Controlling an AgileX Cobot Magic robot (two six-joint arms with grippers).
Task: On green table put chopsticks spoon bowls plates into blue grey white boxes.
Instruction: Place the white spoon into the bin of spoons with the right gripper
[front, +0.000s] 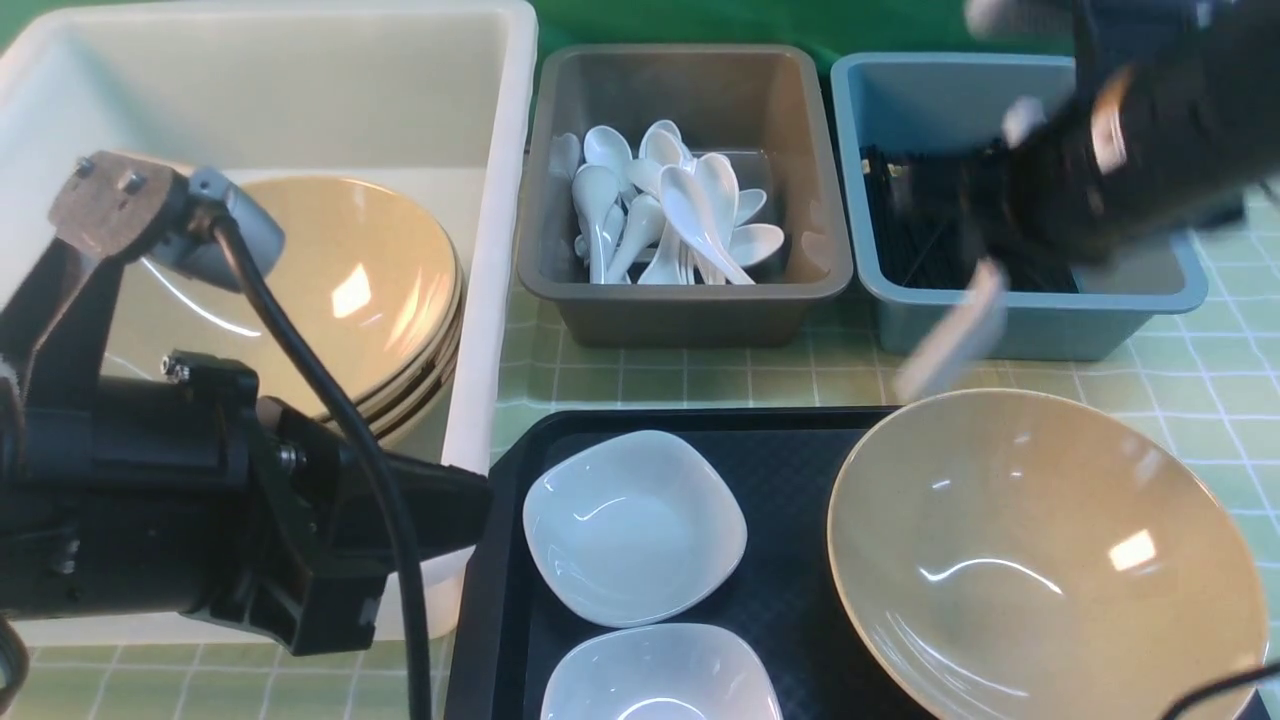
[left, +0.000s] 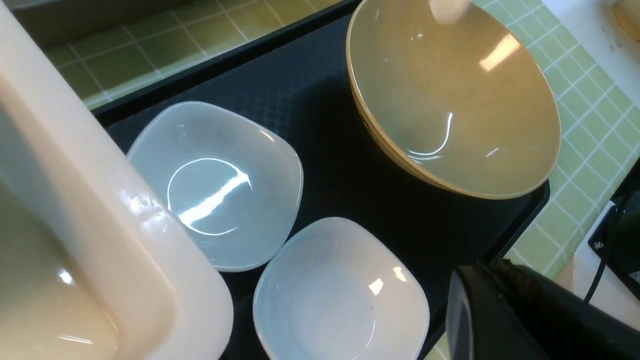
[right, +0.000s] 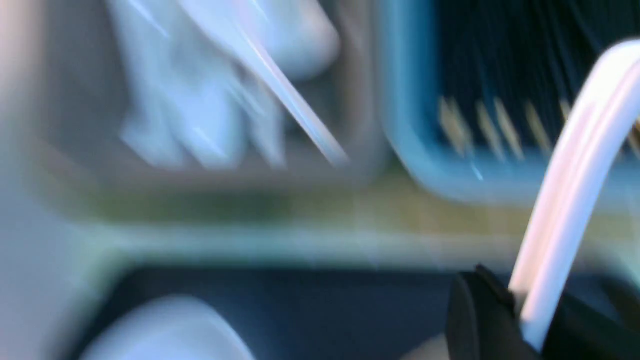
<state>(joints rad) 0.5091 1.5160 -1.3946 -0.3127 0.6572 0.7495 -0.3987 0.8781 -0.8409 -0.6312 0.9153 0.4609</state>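
Your right gripper (right: 530, 325) clamps a white spoon (right: 565, 190) by its handle, blurred in mid-air over the green tiled table (front: 700, 375), between the blue box (front: 1100, 320) of dark chopsticks (front: 900, 220) and the tan bowl (front: 1040, 560) on the black tray (front: 790, 470). The grey box (front: 680, 320) holds more spoons (front: 665, 215), and the white box (front: 490, 250) holds stacked bowls (front: 350, 280). Two white dishes (front: 635, 525) share the tray. Your left gripper (front: 440, 505), jaws together, hangs beside the white box, with a green backdrop (front: 680, 20) behind

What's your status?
Left tool shut, by white box. Right tool shut on spoon, near tray far edge. Way to grey box looks open.
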